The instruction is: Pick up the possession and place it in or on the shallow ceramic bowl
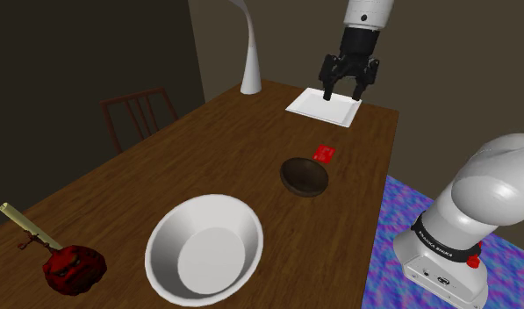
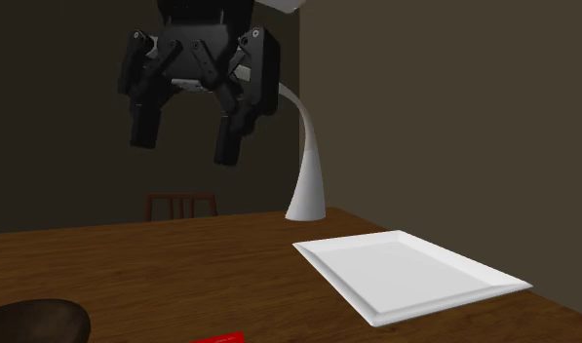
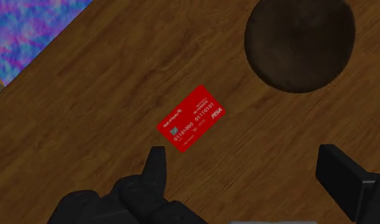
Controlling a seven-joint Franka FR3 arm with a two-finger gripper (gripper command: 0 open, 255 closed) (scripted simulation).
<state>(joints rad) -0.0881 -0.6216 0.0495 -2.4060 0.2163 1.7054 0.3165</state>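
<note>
Since the black claw (image 1: 343, 95) hangs empty, its two fingers spread wide apart, high over the table near the red card, you are at the reach step and the pick is not yet begun. Your target, the red card (image 1: 324, 154), lies flat on the wooden table (image 1: 163, 167), just beside the dark shallow bowl (image 1: 305, 176) and clear of its rim. By the look of things, your next move is to bring the claw toward the stand and down over the card, with one finger on each side of it. A thin, flat card offers little edge to grip, so it may slip. After that, the carry to the dark bowl looks short.

Counted across the shoulder view from its left:
- one yellowish stick (image 1: 29, 226)
- one dark red lumpy object (image 1: 74, 268) near it
- one chair (image 1: 139, 114)
- one large white bowl (image 1: 204, 250)
- one curved white lamp (image 1: 249, 53)
- one dark bowl, making two bowls in all
- one red card
- one plate
- one claw
- one purple-and-blue rug (image 1: 400, 228) beside the stand
</note>
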